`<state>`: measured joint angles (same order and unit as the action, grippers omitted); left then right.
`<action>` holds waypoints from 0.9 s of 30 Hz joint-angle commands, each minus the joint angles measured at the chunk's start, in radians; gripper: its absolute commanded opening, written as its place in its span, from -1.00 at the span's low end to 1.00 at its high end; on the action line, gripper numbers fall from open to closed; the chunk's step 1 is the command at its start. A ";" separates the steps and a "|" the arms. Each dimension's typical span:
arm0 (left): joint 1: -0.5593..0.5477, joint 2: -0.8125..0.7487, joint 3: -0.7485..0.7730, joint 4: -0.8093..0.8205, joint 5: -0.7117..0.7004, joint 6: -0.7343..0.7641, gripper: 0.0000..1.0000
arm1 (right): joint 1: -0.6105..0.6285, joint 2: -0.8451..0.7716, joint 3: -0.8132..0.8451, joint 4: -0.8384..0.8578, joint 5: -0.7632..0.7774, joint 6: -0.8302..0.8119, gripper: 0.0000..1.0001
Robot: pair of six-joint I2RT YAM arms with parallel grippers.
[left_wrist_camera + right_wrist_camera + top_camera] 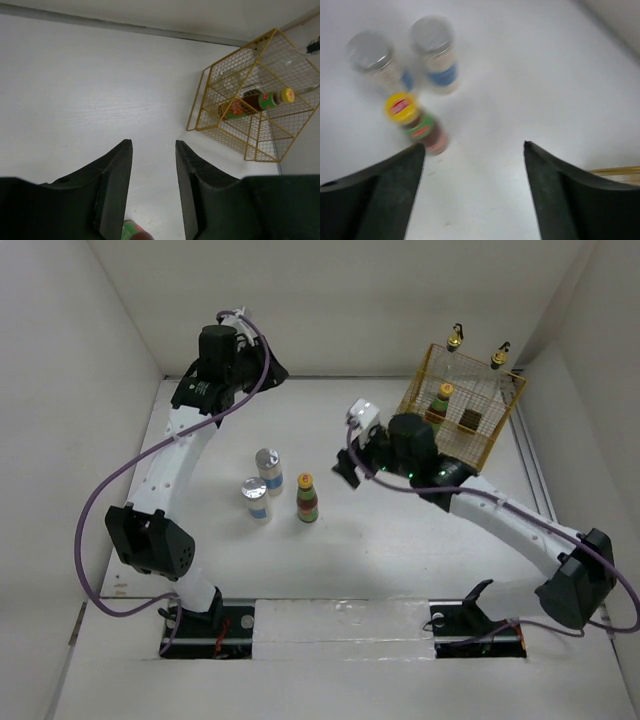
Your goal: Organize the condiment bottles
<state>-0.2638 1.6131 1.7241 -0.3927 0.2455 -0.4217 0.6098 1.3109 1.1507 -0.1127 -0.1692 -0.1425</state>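
Evidently the sorting is half done: the yellow wire basket (415, 380) at the worktop's far right corner holds three of the six bottles, namely two clear gold-capped bottles (454, 337) and one dark bottle (440, 400). Three stand upright near the middle: two white silver-lidded bottles (268, 470) and a second dark one (306, 498). The right gripper (475, 147) – wide and empty – faces that cluster, probably to fetch the next. The left gripper (153, 145), parted and empty, hangs near the far left corner, seemingly out of the way.
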 commanded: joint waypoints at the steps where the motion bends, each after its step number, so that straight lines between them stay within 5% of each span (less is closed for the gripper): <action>1: 0.001 0.005 0.058 0.005 -0.015 0.009 -0.24 | 0.154 -0.001 -0.042 -0.113 -0.043 -0.062 0.73; 4: 0.001 0.005 0.058 -0.004 -0.015 0.009 -0.18 | 0.231 0.005 -0.077 -0.071 -0.027 -0.062 0.99; 17: 0.001 0.005 0.058 -0.023 -0.055 0.018 0.22 | 0.263 0.283 0.021 0.113 -0.016 -0.081 0.91; 27: 0.001 -0.004 0.026 -0.014 -0.055 0.018 0.17 | 0.263 0.356 0.089 0.191 -0.049 -0.063 0.76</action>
<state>-0.2638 1.6241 1.7451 -0.4244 0.1982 -0.4164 0.8669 1.6516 1.1931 -0.0071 -0.1917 -0.2058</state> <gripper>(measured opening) 0.588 0.889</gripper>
